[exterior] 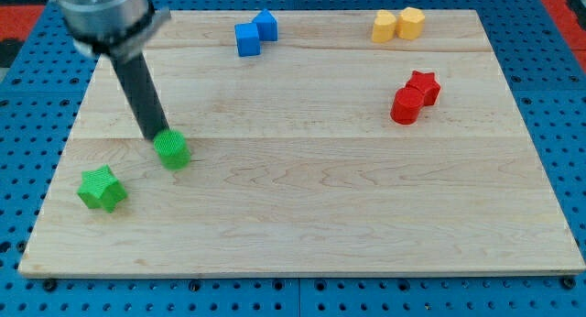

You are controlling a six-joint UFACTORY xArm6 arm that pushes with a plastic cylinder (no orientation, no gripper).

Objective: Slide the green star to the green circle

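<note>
The green star (102,189) lies near the board's lower left. The green circle (172,149) sits up and to the right of it, a short gap apart. My tip (152,136) is at the circle's upper left edge, touching or nearly touching it. The dark rod rises from there toward the view's top left. The tip is above and to the right of the star, apart from it.
Two blue blocks (254,33) sit together at the top centre. Two yellow blocks (398,25) sit at the top right. A red star (424,85) and a red cylinder (406,106) touch at the right. The wooden board (302,216) rests on a blue perforated surface.
</note>
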